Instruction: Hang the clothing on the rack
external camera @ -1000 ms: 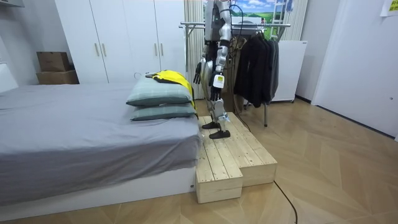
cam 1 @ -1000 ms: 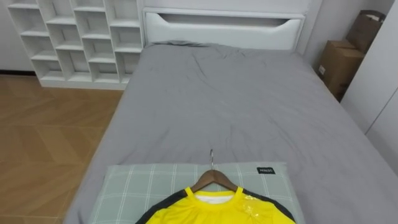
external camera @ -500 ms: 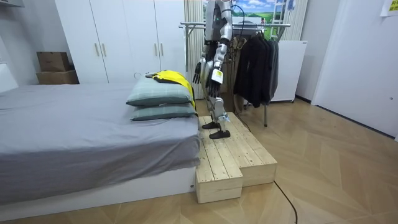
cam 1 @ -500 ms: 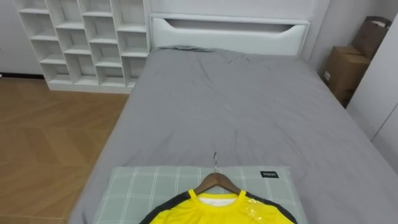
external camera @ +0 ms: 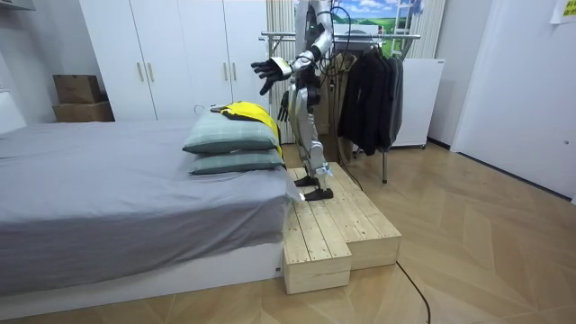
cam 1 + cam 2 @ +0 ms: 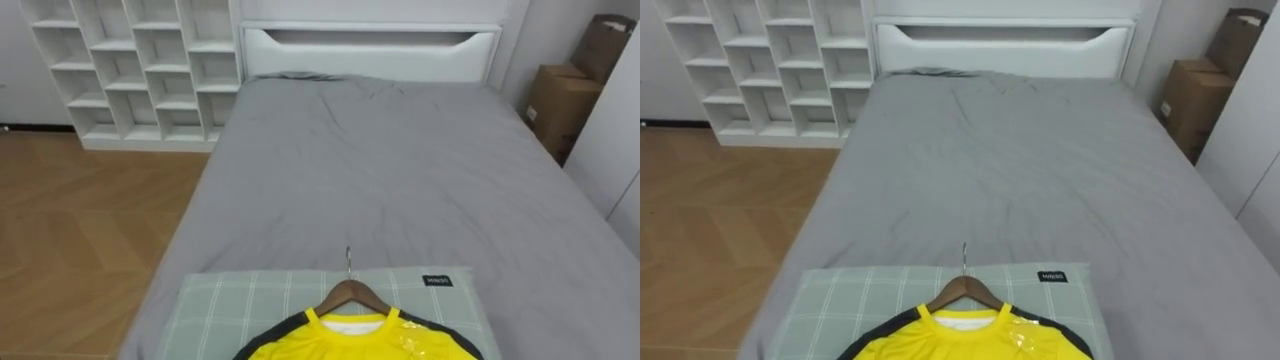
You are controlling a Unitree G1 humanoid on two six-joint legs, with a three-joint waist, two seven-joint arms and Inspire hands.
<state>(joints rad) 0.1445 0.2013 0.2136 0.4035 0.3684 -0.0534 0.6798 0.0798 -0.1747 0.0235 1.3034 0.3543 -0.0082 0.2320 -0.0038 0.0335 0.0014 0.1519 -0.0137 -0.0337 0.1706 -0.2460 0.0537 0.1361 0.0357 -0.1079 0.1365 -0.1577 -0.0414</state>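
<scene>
At the foot of the grey bed (image 6: 400,170) the robot stands on a wooden platform (image 5: 333,225), facing the headboard. Just before it lies a yellow shirt (image 6: 350,345) on a wooden hanger (image 6: 350,291) — flat on a green checked pillow (image 6: 240,310), the hook pointing up the bed. Its left hand (image 5: 265,67) is held out in the air well above the shirt, open with fingers spread. Its right hand (image 5: 284,106) hangs low before its body — open or closed, I cannot tell. Behind the robot a clothes rail (image 5: 360,36) holds dark garments (image 5: 369,90)
</scene>
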